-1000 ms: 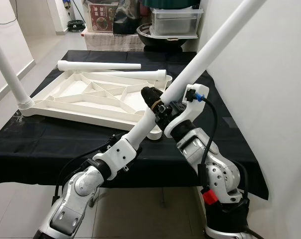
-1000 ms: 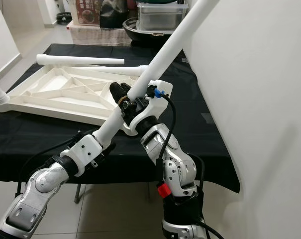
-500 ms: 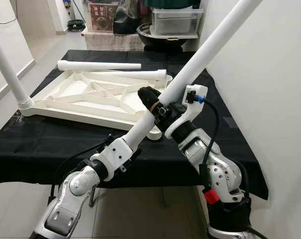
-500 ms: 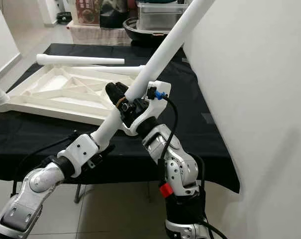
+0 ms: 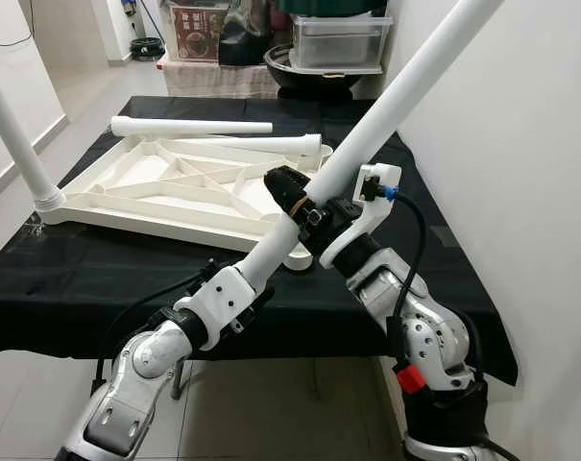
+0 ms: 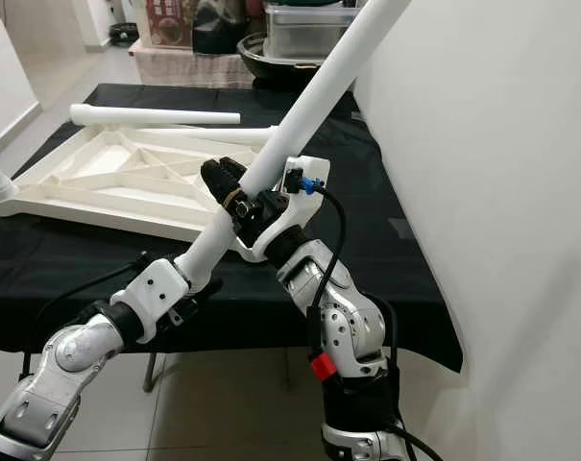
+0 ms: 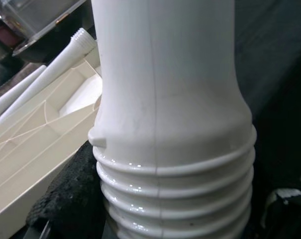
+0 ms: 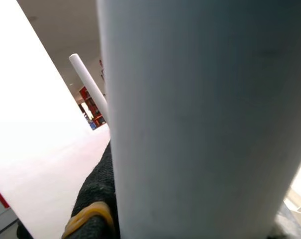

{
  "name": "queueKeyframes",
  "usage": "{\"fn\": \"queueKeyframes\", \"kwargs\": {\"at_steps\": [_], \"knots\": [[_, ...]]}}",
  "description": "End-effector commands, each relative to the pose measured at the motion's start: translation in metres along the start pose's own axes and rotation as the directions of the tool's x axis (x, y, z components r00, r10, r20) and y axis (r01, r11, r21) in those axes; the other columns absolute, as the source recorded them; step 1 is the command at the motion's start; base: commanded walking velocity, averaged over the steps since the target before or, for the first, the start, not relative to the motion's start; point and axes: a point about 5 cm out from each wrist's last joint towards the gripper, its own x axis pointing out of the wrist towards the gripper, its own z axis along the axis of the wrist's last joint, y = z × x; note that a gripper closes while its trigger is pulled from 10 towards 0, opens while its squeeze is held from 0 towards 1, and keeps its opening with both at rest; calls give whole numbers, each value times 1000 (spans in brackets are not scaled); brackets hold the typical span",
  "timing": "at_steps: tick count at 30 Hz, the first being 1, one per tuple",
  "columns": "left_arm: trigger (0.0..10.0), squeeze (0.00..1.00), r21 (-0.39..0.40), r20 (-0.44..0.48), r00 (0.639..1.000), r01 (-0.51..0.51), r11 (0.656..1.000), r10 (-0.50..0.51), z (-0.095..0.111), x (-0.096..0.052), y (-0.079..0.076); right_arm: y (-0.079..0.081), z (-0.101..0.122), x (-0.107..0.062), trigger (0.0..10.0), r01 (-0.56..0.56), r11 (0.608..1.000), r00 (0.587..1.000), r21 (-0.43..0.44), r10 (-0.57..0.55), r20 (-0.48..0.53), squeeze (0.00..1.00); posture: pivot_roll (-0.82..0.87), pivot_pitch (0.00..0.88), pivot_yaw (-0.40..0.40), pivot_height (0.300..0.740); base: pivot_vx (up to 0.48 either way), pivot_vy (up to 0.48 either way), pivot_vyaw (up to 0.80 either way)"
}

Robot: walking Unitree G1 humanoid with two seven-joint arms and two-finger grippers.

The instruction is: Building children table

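A long white table leg slants from low in front of me up to the right, close along the wall. My right gripper is shut on it partway up, with black padded fingers either side. My left gripper is shut on the leg's ribbed screw end. The white tabletop lies upside down on the black-covered table. One leg stands upright in its left corner. Two loose legs lie along its far edge.
A white wall runs close along the right side. Behind the table stand a clear plastic box and a dark bowl. Bare tiled floor lies to the left, and the table's front edge is right before me.
Almost nothing: both grippers keep their hold on the slanted leg, and the view has shifted only slightly.
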Motion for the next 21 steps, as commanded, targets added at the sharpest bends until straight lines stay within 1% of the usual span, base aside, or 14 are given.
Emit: {"fn": "queueKeyframes", "kwargs": {"at_steps": [1,6,7,10,11,13,14,18,21], "knots": [[10000,0,8,23,998,62,998,-62,4,-2,-5,6,-7,2,10000,-59,998,998,4,59,-26,0,68,90,-24,740,0,0,0],[10000,0,18,24,998,52,998,-53,5,-2,-3,5,-8,2,10000,-48,999,998,2,48,-27,0,70,86,-23,740,0,0,0],[10000,0,21,24,998,49,999,-50,5,-2,-2,4,-7,2,10000,-50,999,999,7,50,-20,1000,70,85,-23,740,0,0,0],[10000,0,25,25,999,42,999,-42,5,-2,-1,4,-7,1,10000,-55,998,998,-4,55,-20,1000,69,81,-24,740,0,0,0],[10000,0,27,26,999,40,999,-41,5,-2,-1,4,-7,1,10000,-57,998,998,-9,56,-22,725,69,81,-24,740,0,0,0],[10000,0,27,26,999,40,999,-41,5,-2,-1,4,-7,1,10000,-57,998,998,-9,56,-22,725,69,81,-24,740,0,0,0],[10000,0,29,27,999,42,999,-43,6,-2,-1,5,-7,1,10000,-64,998,998,-13,64,-27,0,69,82,-25,740,0,0,0],[10000,0,33,33,998,51,998,-52,6,-3,-1,4,-7,2,10000,-62,998,998,-18,61,-27,0,69,79,-24,740,0,0,0],[10000,0,18,31,993,113,993,-114,4,-7,-5,3,-6,2,10000,-69,997,997,-21,68,-23,0,69,85,-22,740,0,0,0]]}}
